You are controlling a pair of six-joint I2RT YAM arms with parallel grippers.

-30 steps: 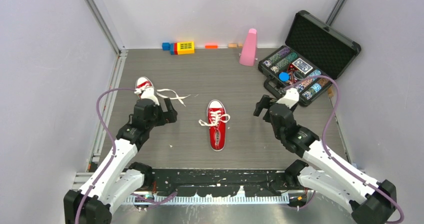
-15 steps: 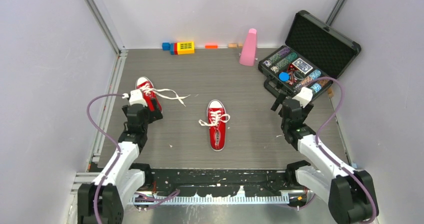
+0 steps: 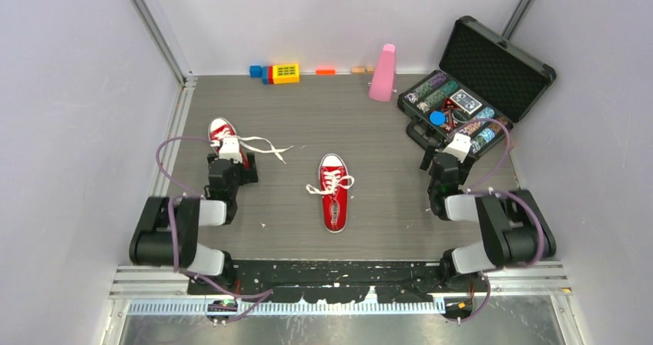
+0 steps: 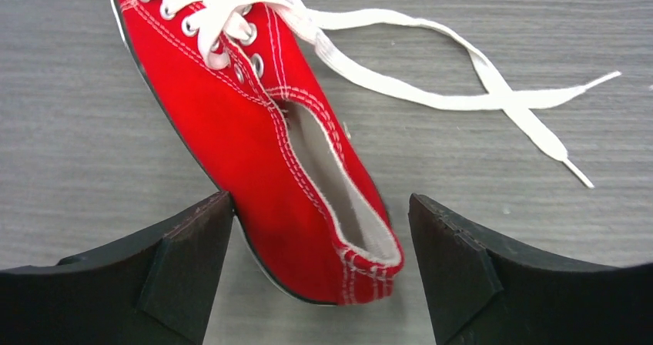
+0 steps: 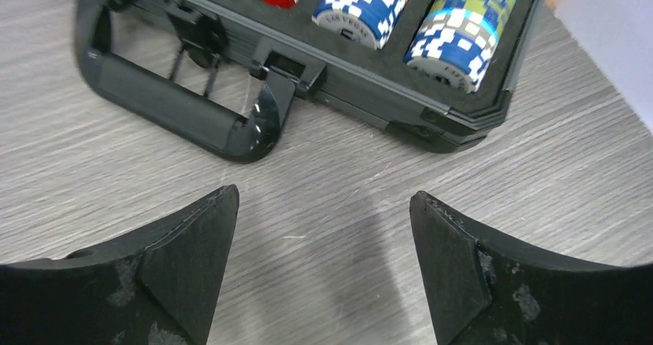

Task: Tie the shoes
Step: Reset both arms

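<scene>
With the left gripper (image 4: pixel 319 206) and right gripper (image 5: pixel 323 202) both wide open and empty, the untied shoe (image 3: pixel 222 132) lies upper left in the overhead frame, its laces (image 4: pixel 500 97) likely limp, light, best pinched near their loose ends.

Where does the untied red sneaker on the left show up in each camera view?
Top external: untied sneaker at the table's left side, toe pointing away.
Left wrist: centre, heel nearest the camera.
Right wrist: not in it.
Shared landmark: its loose white lace.
</scene>
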